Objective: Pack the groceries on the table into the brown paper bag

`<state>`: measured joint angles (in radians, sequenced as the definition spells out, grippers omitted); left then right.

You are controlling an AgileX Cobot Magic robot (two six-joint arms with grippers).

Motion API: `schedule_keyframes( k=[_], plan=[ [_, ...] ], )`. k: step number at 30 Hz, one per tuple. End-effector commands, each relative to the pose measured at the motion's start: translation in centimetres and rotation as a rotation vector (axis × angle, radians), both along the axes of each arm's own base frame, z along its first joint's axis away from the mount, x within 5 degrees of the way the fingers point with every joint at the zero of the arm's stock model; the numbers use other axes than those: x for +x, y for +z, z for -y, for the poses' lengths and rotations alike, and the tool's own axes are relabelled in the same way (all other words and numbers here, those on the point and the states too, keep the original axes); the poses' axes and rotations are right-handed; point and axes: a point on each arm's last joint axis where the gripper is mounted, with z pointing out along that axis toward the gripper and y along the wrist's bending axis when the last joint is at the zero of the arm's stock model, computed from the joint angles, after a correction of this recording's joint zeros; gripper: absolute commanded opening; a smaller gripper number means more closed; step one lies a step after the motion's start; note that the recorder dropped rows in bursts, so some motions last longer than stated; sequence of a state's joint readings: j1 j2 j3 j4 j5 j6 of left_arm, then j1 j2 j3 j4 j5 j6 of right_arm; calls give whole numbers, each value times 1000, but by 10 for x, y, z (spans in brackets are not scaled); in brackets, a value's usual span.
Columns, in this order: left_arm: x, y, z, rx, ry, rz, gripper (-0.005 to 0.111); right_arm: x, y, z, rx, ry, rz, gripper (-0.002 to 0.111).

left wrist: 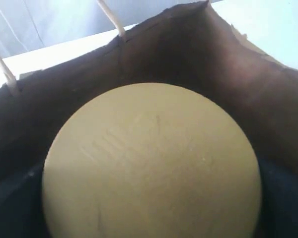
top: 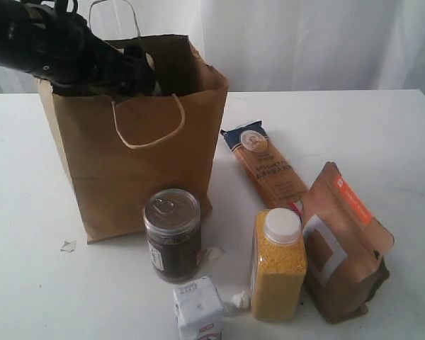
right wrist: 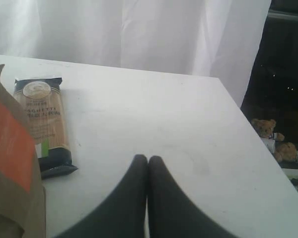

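As it stands upright, brown paper bag [top: 138, 170], creased, open-topped.

Reads as a robot lab test cell, staged rather than a real kitchen or shop. Bare white table [top: 382, 134], plain white curtain [top: 304, 42] hung behind it as a backdrop. Black robot arm [top: 42, 39] sits over a brown paper bag [top: 127, 177]. Retail goods such as a spaghetti packet [top: 265, 170] and a yellow-grain bottle [top: 278, 269] are set out loose. Right wrist view: dark room past the table edge, teddy bears [right wrist: 267, 130] on a ledge.
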<state>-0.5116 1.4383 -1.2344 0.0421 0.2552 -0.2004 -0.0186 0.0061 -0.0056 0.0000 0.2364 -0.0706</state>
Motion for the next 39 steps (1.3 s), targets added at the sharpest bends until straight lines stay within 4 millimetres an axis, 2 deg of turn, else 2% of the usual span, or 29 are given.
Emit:
schedule_keyframes(
  k=[1, 3, 5, 17, 27, 31, 32, 34, 39],
  plan=[
    [-3, 7, -1, -32, 7, 26, 105, 0, -1, 0, -5, -2, 7, 0],
    [-6, 11, -1, -80, 26, 9, 105, 0, -1, 0, -5, -2, 7, 0],
    [-5, 10, -1, -18, 6, 47, 105, 0, -1, 0, -5, -2, 7, 0],
    [-10, 19, -4, -29, 6, 70, 105, 0, -1, 0, -5, -1, 7, 0],
    [-10, 18, -4, -8, -5, 77, 105, 0, -1, 0, -5, -1, 7, 0],
    [-13, 22, 0, 24, -41, 129, 105, 0, -1, 0, -5, -1, 7, 0],
    [-7, 16, 0, 12, -18, 115, 105, 0, -1, 0, -5, -1, 7, 0],
    [-7, 19, 0, -128, 62, 27, 105, 0, -1, 0, -5, -1, 7, 0],
    [-11, 18, 6, -63, 31, 48, 105, 0, -1, 0, -5, -1, 7, 0]
  ],
)
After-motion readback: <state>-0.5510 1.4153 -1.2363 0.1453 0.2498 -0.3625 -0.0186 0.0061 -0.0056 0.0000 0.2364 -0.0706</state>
